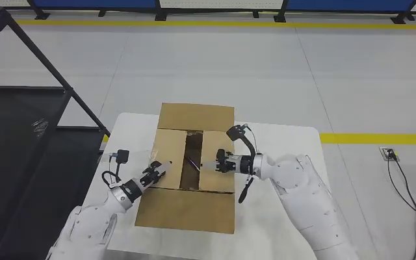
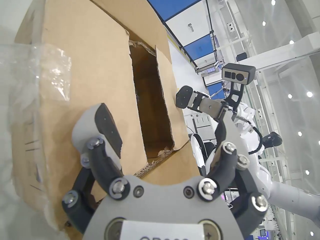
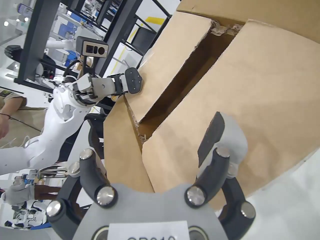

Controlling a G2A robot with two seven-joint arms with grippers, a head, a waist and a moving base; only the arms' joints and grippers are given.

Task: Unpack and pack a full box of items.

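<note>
The cardboard box [image 1: 188, 195] stands in the middle of the white table [image 1: 286, 140]. Its far and near outer flaps lie folded outward. The two inner flaps lie almost flat, with a dark gap [image 1: 192, 159] between them; a thin rod-like object shows inside. My left gripper [image 1: 160, 170] is open at the outer edge of the left inner flap [image 2: 95, 58], one pad [image 2: 108, 126] lying against the cardboard. My right gripper [image 1: 212, 162] is open over the right inner flap [image 3: 250, 81], close to the gap. Across the box, the left wrist view shows the right gripper [image 2: 185, 97], and the right wrist view the left gripper [image 3: 133, 80].
Crumpled clear plastic film [image 2: 47, 73] lies against the box's left side. A black metal rack [image 1: 39, 130] stands off the table's left edge. Bare table stretches to the right of the box.
</note>
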